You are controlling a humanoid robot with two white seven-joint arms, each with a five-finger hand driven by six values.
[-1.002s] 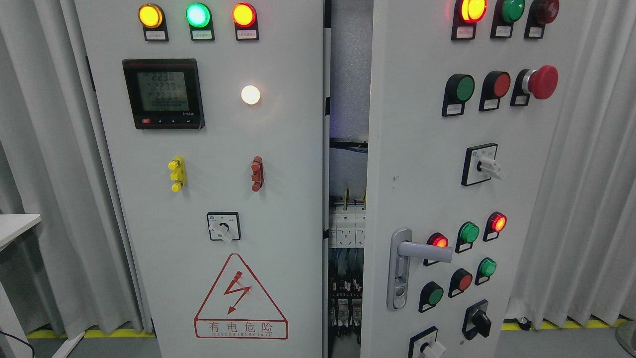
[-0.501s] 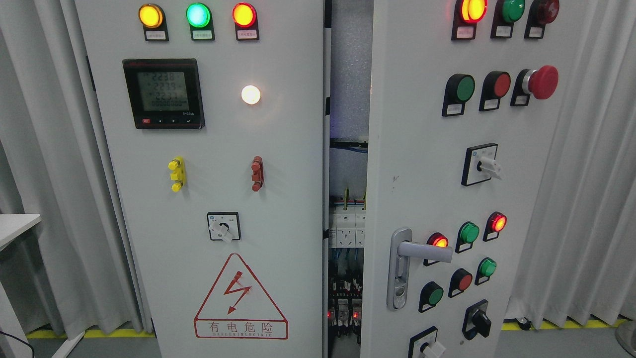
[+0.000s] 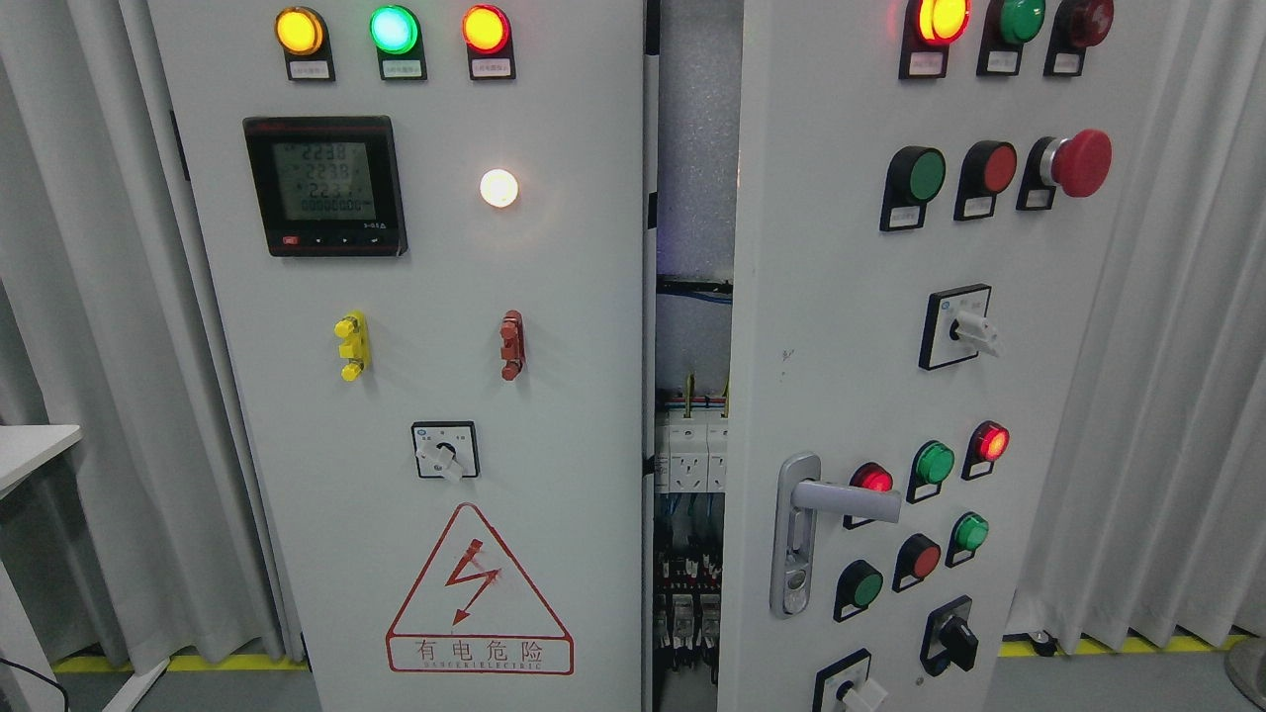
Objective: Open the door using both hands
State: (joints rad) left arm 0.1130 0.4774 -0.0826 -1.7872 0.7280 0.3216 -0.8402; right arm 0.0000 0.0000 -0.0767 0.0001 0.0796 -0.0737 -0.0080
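A grey electrical cabinet fills the view with two doors. The left door (image 3: 415, 396) carries indicator lamps, a digital meter (image 3: 325, 186), a rotary switch and a red warning triangle (image 3: 479, 593). The right door (image 3: 841, 326) stands ajar, swung toward me, with a silver lever handle (image 3: 841, 499) at its lower left and many coloured buttons. A narrow gap (image 3: 692, 396) between the doors shows breakers and wiring inside. Neither of my hands is in view.
Grey curtains (image 3: 1167, 346) hang on both sides of the cabinet. A white table corner (image 3: 35, 445) juts in at the left edge. Yellow floor tape (image 3: 1108, 645) runs along the base behind the cabinet.
None apart from the meter digits and small lights inside the cabinet flickering; the doors have not moved.
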